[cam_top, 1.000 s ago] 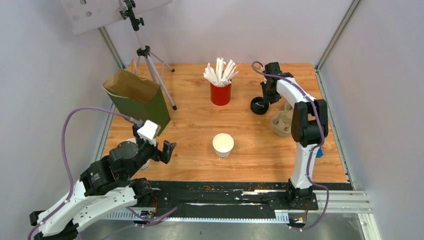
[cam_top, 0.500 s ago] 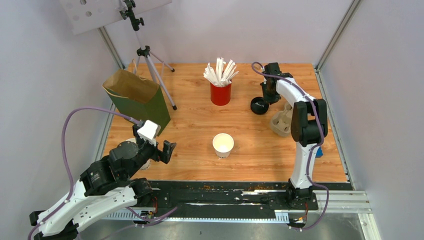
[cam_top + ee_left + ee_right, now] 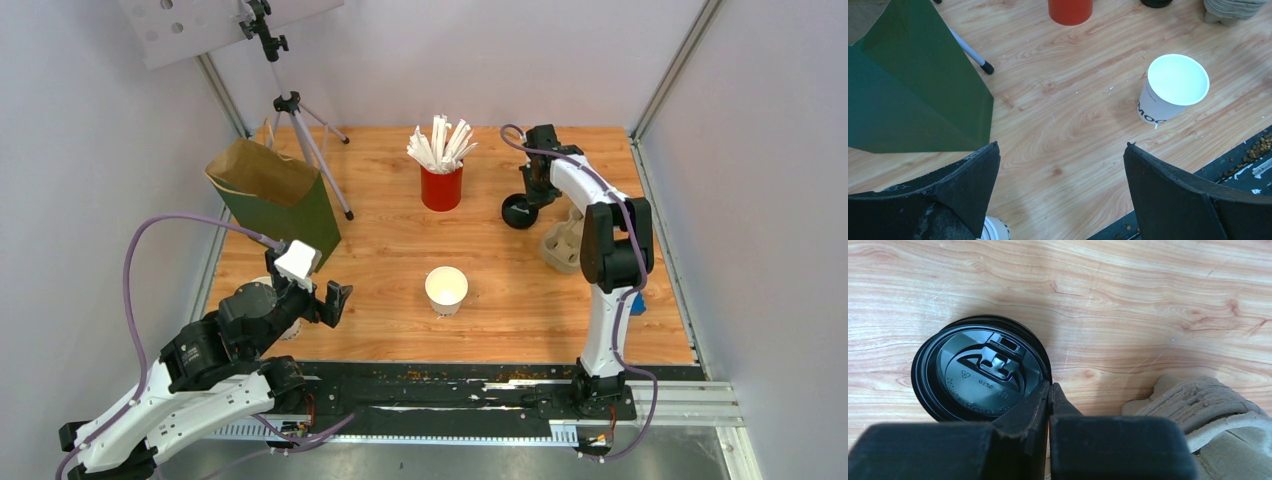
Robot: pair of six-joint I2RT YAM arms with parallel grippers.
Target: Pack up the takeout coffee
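Lidless small white paper cup point(image 3: 446, 288) stands mid wooden table point(image 3: 380, 260), its round black plastic lid point(image 3: 980, 375) lying apart at far right w/ rim pinched by right gripper point(image 3: 1049, 386); left gripper point(image 3: 1061, 146) gapes wide nr green paper bag point(image 3: 913, 90).

Your small white paper cup point(image 3: 446, 288) stands open-topped at the centre of the wooden table point(image 3: 380, 250), well apart from the round black plastic lid point(image 3: 515, 214) farther back. Your right gripper point(image 3: 526, 202) is down at that lid, right of the red cup of white sticks point(image 3: 441, 186).
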